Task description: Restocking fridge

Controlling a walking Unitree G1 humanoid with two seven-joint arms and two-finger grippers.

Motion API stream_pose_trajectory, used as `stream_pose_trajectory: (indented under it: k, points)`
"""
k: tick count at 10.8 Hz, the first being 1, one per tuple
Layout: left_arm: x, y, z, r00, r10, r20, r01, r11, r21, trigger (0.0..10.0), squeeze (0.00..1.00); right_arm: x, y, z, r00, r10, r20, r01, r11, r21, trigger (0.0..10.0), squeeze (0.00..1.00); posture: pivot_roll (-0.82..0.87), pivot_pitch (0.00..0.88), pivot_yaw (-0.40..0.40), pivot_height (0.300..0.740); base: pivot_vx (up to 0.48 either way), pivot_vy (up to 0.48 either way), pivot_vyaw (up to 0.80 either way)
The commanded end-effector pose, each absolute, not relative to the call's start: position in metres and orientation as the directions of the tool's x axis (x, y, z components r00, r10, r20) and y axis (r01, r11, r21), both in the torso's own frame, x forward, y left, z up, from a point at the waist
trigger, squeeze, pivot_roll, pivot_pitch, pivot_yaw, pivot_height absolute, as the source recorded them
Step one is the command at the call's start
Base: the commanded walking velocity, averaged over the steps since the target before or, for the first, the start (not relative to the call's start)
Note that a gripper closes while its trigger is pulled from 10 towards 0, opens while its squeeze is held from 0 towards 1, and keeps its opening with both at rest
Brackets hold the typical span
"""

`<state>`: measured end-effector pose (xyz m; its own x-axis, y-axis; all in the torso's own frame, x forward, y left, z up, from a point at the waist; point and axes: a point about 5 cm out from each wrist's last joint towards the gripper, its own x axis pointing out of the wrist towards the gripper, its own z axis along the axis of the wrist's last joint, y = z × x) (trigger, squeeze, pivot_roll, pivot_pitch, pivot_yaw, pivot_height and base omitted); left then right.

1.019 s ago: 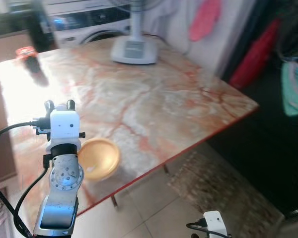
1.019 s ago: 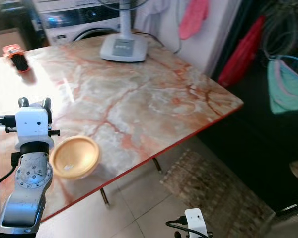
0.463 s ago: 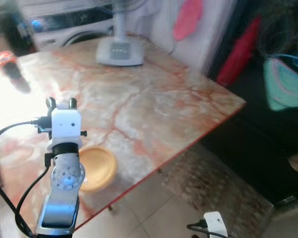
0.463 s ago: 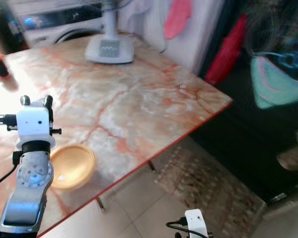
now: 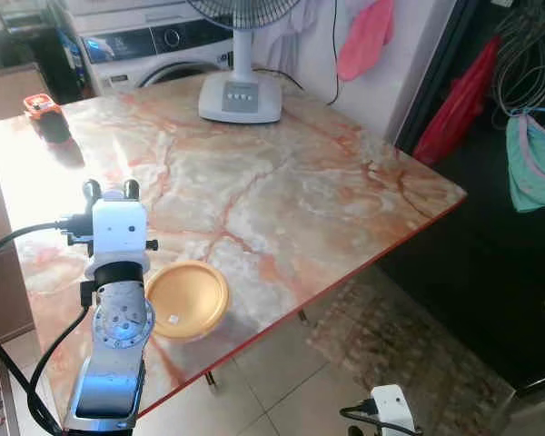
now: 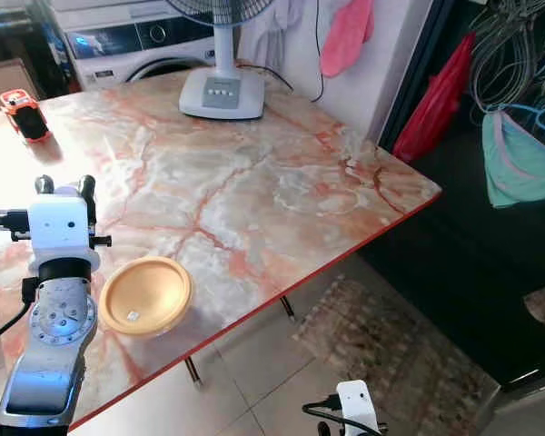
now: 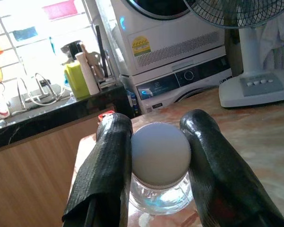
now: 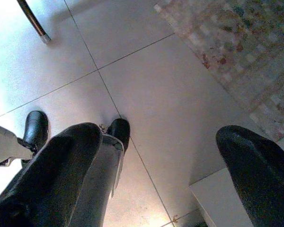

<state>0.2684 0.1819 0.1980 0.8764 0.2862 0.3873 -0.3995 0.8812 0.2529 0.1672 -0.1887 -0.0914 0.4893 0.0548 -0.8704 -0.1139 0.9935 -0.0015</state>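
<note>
Left pincer (image 7: 158, 156) clamped on a glass jar (image 7: 160, 163) with a white lid, held above the marble surface (image 5: 282, 191). Yellow bowl (image 5: 186, 300) just beside that arm, near the surface's front edge. Fan base (image 5: 241, 95) at the far side. Right pincer (image 8: 165, 165) hangs apart over the floor tiles (image 8: 170, 85).

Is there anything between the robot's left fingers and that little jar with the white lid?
No. In the left wrist view the left gripper already has the jar between its two black fingers, which press against its round white lid. Nothing sits between them. The right gripper hangs open over the floor.
</note>
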Motion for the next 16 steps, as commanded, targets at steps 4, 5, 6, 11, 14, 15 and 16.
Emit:
stream_pose_trajectory:
  k: [4, 5, 6, 11, 14, 15, 16]
  points:
    - [0.269, 0.181, 0.203, 0.867, 0.275, 0.416, -0.402, 0.879, 0.257, 10.0, 0.00, 0.165, -0.190, -0.092, 0.487, 0.048, -0.872, -0.096, 0.995, 0.001, 10.0, 0.00, 0.10, 0.030, -0.046, 0.740, 0.000, 0.000, 0.00]
    - [0.272, 0.180, 0.203, 0.867, 0.274, 0.417, -0.401, 0.880, 0.256, 10.0, 0.00, 0.167, -0.189, -0.091, 0.491, 0.047, -0.870, -0.093, 0.996, 0.002, 10.0, 0.00, 0.10, 0.021, -0.043, 0.740, 0.000, 0.000, 0.00]
    - [0.274, 0.180, 0.203, 0.867, 0.272, 0.417, -0.399, 0.881, 0.254, 10.0, 0.00, 0.169, -0.189, -0.091, 0.497, 0.046, -0.866, -0.088, 0.996, 0.003, 10.0, 0.00, 0.10, 0.013, -0.042, 0.740, 0.000, 0.259, 0.00]
    - [0.280, 0.178, 0.208, 0.863, 0.253, 0.438, -0.387, 0.887, 0.251, 10.0, 0.00, 0.172, -0.187, -0.090, 0.507, 0.038, -0.861, -0.064, 0.998, 0.006, 10.0, 0.00, 0.09, 0.000, -0.024, 0.740, 0.000, 0.277, 0.00]
    - [0.284, 0.175, 0.211, 0.864, 0.241, 0.443, -0.377, 0.892, 0.250, 10.0, 0.00, 0.171, -0.188, -0.090, 0.504, 0.021, -0.864, -0.041, 0.999, 0.001, 10.0, 0.00, 0.07, 0.000, -0.013, 0.740, 0.000, 0.274, 0.00]
    - [0.285, 0.174, 0.208, 0.868, 0.238, 0.436, -0.370, 0.895, 0.248, 10.0, 0.00, 0.171, -0.189, -0.090, 0.503, 0.015, -0.864, -0.032, 0.999, -0.001, 10.0, 0.00, 0.07, 0.000, -0.016, 0.740, 0.000, 0.000, 0.00]
    - [0.285, 0.175, 0.208, 0.867, 0.240, 0.438, -0.372, 0.895, 0.245, 10.0, 0.00, 0.170, -0.190, -0.090, 0.502, 0.013, -0.865, -0.032, 0.999, -0.003, 10.0, 0.00, 0.07, 0.000, -0.018, 0.740, 0.000, 0.000, 0.00]
